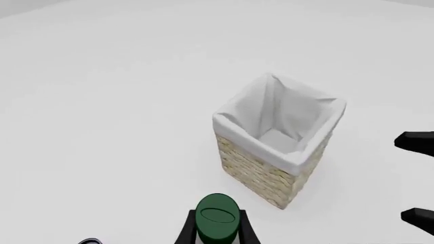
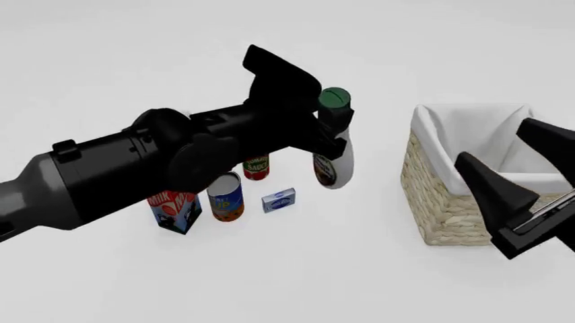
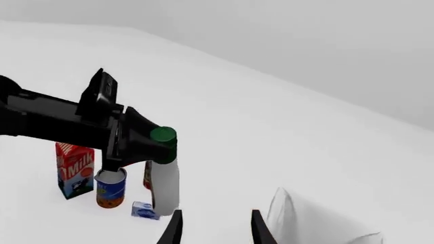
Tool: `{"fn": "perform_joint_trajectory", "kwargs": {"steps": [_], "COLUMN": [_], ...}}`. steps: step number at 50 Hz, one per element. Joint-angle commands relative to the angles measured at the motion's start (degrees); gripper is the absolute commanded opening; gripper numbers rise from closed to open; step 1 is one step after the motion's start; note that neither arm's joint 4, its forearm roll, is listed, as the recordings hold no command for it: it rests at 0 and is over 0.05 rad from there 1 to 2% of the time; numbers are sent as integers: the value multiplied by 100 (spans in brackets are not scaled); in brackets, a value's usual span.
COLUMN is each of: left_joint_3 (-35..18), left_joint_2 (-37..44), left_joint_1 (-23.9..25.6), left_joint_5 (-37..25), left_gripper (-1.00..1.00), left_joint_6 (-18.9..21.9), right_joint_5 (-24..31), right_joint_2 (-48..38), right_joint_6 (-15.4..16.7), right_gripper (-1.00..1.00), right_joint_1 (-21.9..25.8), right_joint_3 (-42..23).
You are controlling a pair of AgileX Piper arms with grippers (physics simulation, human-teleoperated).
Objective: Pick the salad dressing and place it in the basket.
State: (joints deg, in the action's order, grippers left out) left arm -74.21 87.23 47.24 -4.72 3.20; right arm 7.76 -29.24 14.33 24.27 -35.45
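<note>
Salad dressing: white bottle, narrow neck, dark green cap, oval green-and-orange label, writing too small to read. It hangs above the table, lifted clear, left of the basket. Left gripper is clamped on its neck. Right gripper has its jaws apart, holding nothing. On the table below: a red carton reading "Milk", a blue can.
</note>
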Motion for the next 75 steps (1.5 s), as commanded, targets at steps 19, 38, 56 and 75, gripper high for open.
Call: {"fn": "perform_joint_trajectory", "kwargs": {"steps": [19, 38, 56, 75], "left_joint_3": [-88, -126, -48, -86], "left_joint_2": [-158, -395, -539, -591], "left_joint_1": [280, 409, 601, 732], "left_joint_5": [-70, -214, -229, -299], "left_gripper": [-100, -100, -100, -100], "left_joint_6": [8, 17, -39, -70], "right_joint_5": [-842, -1327, -1674, -1897], "right_joint_2": [-919, -1492, -2033, -2324], "right_joint_6": [-33, -126, -116, -238], "right_gripper": [100, 100, 100, 100], "right_joint_1": [848, 956, 1050, 1240], "right_joint_3": [-11, 89, 6, 60]}}
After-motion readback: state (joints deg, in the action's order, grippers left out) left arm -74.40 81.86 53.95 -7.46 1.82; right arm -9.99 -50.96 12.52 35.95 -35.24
